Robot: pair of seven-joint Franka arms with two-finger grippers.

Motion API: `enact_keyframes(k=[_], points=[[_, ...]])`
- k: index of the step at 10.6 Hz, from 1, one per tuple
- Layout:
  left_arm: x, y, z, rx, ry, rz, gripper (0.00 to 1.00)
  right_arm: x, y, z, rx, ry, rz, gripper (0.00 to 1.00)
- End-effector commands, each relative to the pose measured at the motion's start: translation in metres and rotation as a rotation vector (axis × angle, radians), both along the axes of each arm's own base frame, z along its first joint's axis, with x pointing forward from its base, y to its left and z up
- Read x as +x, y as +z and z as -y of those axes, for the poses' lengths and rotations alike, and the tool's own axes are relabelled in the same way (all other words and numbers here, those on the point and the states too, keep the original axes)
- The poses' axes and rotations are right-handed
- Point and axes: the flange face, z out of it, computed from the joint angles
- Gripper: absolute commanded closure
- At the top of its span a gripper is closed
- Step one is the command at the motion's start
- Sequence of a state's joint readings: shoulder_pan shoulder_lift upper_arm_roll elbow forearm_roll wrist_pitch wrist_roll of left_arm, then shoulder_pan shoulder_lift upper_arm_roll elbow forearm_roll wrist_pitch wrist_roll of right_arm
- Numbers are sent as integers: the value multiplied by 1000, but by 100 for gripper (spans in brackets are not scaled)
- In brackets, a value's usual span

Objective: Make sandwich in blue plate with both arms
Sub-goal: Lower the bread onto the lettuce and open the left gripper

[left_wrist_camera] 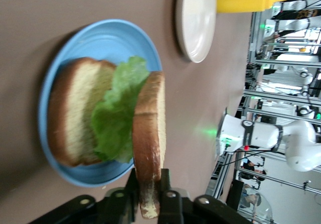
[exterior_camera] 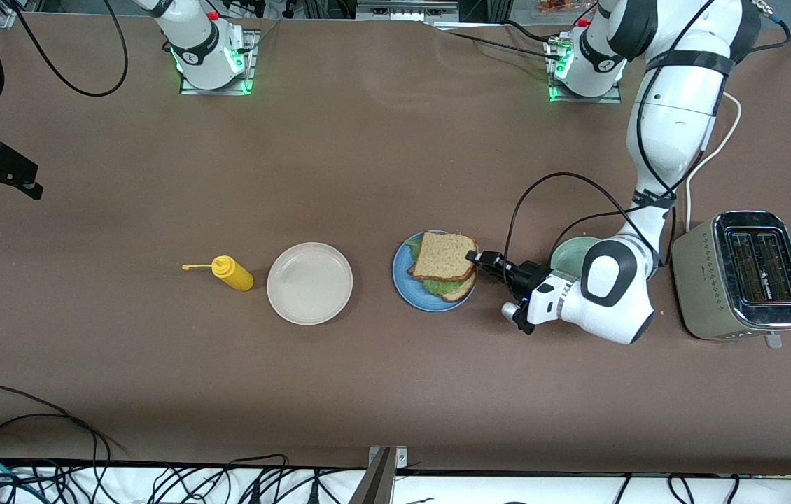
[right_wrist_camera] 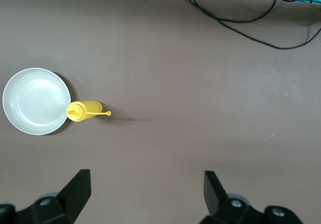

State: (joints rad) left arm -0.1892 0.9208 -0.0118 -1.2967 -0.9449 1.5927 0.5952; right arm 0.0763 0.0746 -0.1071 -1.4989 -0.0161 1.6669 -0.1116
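The blue plate (exterior_camera: 406,280) holds a brown bread slice (exterior_camera: 457,290) with a green lettuce leaf (exterior_camera: 437,285) on it. My left gripper (exterior_camera: 472,257) is shut on the crust edge of a second bread slice (exterior_camera: 443,255) and holds it over the lettuce. In the left wrist view the held slice (left_wrist_camera: 150,128) stands edge-on between the fingers of the left gripper (left_wrist_camera: 149,176), apart from the lower slice (left_wrist_camera: 75,113), with the lettuce (left_wrist_camera: 120,108) between them on the plate (left_wrist_camera: 100,33). My right gripper (right_wrist_camera: 145,176) is open and empty, high over the right arm's end of the table.
A beige-white plate (exterior_camera: 309,283) and a yellow squeeze bottle (exterior_camera: 232,273) lie beside the blue plate toward the right arm's end. A mint-green plate (exterior_camera: 574,253) is partly under the left arm. A silver toaster (exterior_camera: 742,274) stands at the left arm's end.
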Motion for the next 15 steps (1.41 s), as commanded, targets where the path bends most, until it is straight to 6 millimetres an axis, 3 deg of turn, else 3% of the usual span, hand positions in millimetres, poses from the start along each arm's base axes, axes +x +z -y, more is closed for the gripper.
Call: enact_keyframes(k=[1,2,5,8,11,14,15], points=[[8,-11,-6,49,-4,57,5,1,6,1,-6,-13,8,0],[9,-11,-7,57,-10,74,0,1,5,1,-7,-12,6,0],[13,2,-15,98,-81,147,0,1,6,1,-6,-13,8,0],[16,33,-19,176,-135,199,0,1,6,1,-6,-13,8,0],[16,95,-34,313,-192,239,0,1,6,1,-6,-13,8,0],[1,184,-47,473,-224,254,0,1,6,0,-4,-18,8,0],[-7,216,-61,540,-252,271,0,1,6,-1,-4,-18,8,0]])
